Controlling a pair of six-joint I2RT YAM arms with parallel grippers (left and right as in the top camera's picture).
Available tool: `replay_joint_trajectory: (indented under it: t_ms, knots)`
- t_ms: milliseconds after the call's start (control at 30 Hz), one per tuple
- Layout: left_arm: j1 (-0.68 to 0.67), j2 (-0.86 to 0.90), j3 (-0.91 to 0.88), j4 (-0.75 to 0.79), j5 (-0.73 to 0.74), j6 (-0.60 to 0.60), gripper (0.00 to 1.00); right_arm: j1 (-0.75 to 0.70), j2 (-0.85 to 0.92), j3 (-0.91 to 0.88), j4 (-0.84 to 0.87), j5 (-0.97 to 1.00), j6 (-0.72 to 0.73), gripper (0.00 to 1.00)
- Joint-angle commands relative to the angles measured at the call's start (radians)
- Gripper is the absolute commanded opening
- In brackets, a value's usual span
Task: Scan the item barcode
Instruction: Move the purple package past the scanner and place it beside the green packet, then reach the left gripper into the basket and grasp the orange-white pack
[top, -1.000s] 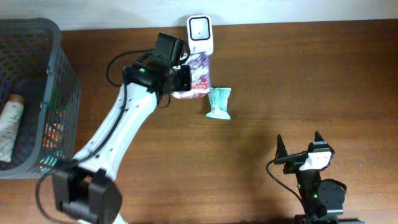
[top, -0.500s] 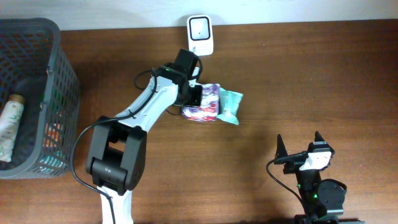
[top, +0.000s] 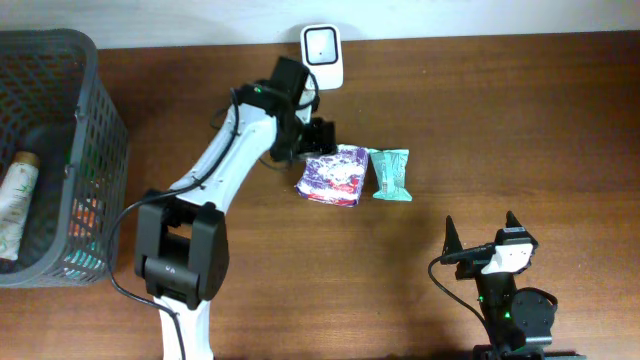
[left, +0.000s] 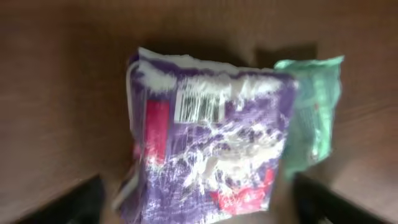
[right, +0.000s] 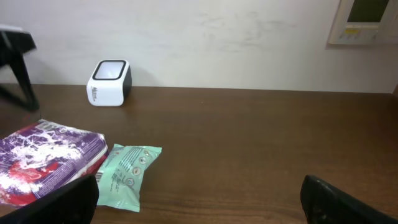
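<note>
1. Across the whole overhead view, the wooden table (top: 540, 120) carries every item and both arms.
2. At its left edge stands the grey basket (top: 95, 110) with a pale bottle (top: 18, 195) lying inside. I judge this to be the stock of items waiting for a scan.
3. The left arm (top: 215, 170) stretches diagonally from the near edge toward the back. That puts the left gripper (top: 318, 138) between the scanner and the packets, directly over the working spot. Its fingers are spread wide, showing at both lower corners of the wrist view, and they pinch nothing.
4. The right gripper (top: 481, 235) sits near the front edge, well apart from the work, fingers spread and empty. It looks parked out of the way.
5. The purple packet (top: 333, 177), which I take to be the task's item, lies flat on the table just below the left gripper.
6. The green packet (top: 390, 173) lies just beside the purple one on its right. Whether they touch is hard to tell.
7. The scanner (top: 323, 45) stands at the back edge, near the packets but apart from them.
8. The barcode (left: 199, 107) on the purple packet faces up toward the wrist camera, not toward the scanner. Lying there, the item reads as set down beside the green one, but the pictures cannot show whether a scan registered.
</note>
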Motion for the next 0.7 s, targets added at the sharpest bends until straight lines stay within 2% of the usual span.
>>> replay_joint_trajectory:
  t_ms: [0,100,167,267,300,367,533,600,667]
  knots:
    - [0.005,-0.001,0.247,-0.150,-0.036,0.062,0.99,0.011,-0.006,-0.008,0.000,-0.005,-0.006,0.99]
    - [0.024,-0.001,0.533,-0.340,-0.180,0.062,0.99,0.011,-0.006,-0.008,0.000,-0.005,-0.006,0.99]
    - [0.055,-0.001,0.794,-0.495,-0.332,0.061,0.99,0.011,-0.006,-0.008,0.000,-0.005,-0.006,0.99]
    - [0.130,-0.003,1.092,-0.644,-0.467,0.061,0.99,0.011,-0.006,-0.008,0.000,-0.005,-0.006,0.99]
    - [0.190,-0.005,1.219,-0.702,-0.484,0.061,0.99,0.011,-0.006,-0.008,0.000,-0.005,-0.006,0.99]
    - [0.323,-0.036,1.318,-0.702,-0.430,0.061,0.99,0.011,-0.006,-0.008,0.000,-0.005,-0.006,0.99]
    - [0.685,-0.120,1.270,-0.702,-0.420,0.061,0.99,0.011,-0.006,-0.008,0.000,-0.005,-0.006,0.99]
    - [0.818,-0.121,1.192,-0.702,-0.411,0.061,0.99,0.011,-0.006,-0.008,0.000,-0.005,-0.006,0.99]
    - [0.890,-0.121,1.062,-0.702,-0.401,0.066,0.94,0.011,-0.006,-0.008,0.000,-0.005,-0.006,0.99]
